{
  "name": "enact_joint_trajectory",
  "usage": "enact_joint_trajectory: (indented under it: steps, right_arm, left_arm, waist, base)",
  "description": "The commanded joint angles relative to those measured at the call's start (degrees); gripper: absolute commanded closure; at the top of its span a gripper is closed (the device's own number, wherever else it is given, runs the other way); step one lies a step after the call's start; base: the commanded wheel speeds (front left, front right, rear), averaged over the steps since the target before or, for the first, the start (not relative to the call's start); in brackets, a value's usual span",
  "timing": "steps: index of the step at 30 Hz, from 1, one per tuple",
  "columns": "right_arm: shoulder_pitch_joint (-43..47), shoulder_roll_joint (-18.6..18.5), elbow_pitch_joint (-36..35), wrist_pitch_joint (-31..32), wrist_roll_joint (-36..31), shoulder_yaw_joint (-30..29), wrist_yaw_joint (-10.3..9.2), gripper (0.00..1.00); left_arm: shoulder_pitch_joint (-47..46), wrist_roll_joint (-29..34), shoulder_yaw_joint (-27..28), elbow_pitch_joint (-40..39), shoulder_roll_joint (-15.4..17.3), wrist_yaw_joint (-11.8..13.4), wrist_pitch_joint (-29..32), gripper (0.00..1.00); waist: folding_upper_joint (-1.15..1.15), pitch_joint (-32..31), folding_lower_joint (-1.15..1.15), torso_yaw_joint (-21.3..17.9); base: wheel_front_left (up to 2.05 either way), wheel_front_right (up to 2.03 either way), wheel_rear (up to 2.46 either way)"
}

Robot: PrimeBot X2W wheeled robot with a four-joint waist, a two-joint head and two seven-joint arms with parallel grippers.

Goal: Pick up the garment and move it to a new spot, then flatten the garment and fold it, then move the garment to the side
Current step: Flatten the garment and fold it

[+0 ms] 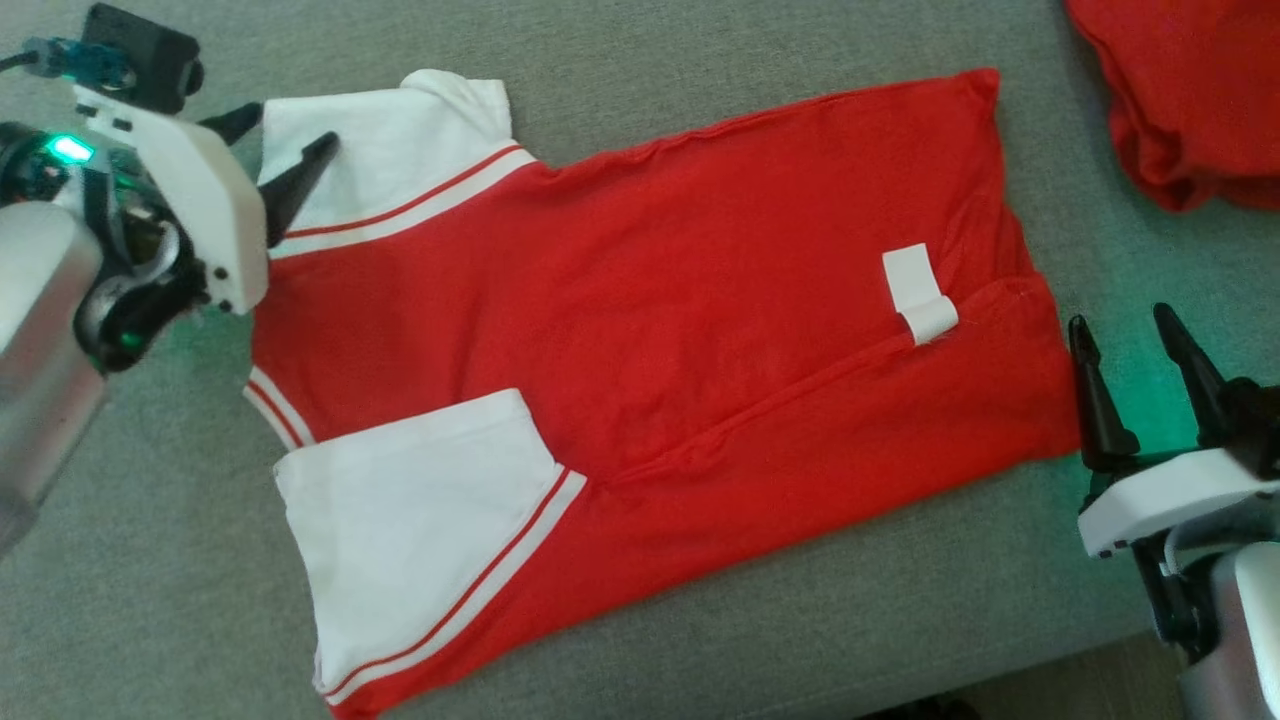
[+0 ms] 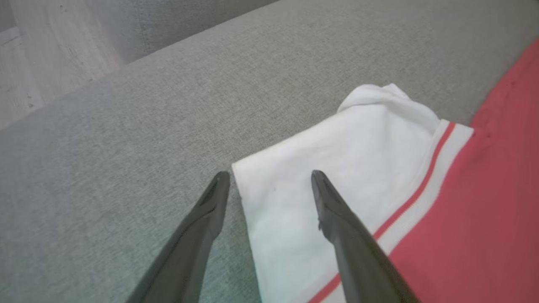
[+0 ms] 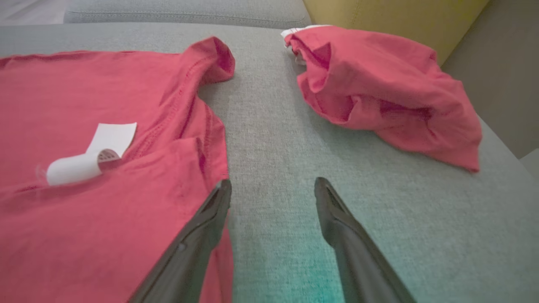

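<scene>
Grey woven sofa seat (image 1: 700, 620) carries everything. The red short-sleeved shirt w/ white, red-striped sleeves (image 1: 650, 300) lies spread across its middle, mostly flat. One long side looks turned in over the body, and a white fabric label (image 1: 918, 290) curls up near the hem end.

The left gripper (image 1: 285, 135) hangs over the far white sleeve (image 1: 390, 150), jaws apart, nothing in them. In its wrist view, the left gripper (image 2: 269, 181) straddles the sleeve's edge: one finger over bare seat, the other over white cloth. The right gripper (image 1: 1120, 322) sits at the hem end, also spread and empty. One finger is just beside the red edge, the other over grey seat (image 3: 273, 187).

Risks, as I judge them:
- Pinching the top layer only would make the turned-in side peel open on lifting and undo the fold.
- Tips going too low may snag the upholstery, not the shirt.
- Uneven lift btwn the arms would skew the shirt and bring wrinkles back.
- The crumpled second red garment (image 1: 1190, 100) lies near the right side, so a wide swing could drag it along.
- The near sleeve (image 1: 420, 520) lies close to the seat's front edge, so a pull that way may slide it off.
</scene>
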Motion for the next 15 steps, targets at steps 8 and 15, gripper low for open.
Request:
enact_joint_trajectory:
  steps: [8, 15]
  right_arm:
    - [-1.12, 0.07, 0.31, -2.02, -0.83, 0.59, -0.05, 0.00]
    - [-1.57, 0.77, 1.57, -3.17, -1.17, 0.01, -0.05, 0.00]
  left_arm:
    - [-3.73, -7.73, 0.70, 0.87, 3.37, 0.10, 2.70, 0.00]
    - [-3.29, -18.23, 1.32, -4.15, 3.81, 0.10, 7.56, 0.00]
  waist:
    - [0.00, 0.66, 0.00, -0.90]
    - [0.00, 1.07, 0.00, -1.29]
  base:
    - [0.00, 0.00, 0.00]
    - [0.00, 0.00, 0.00]
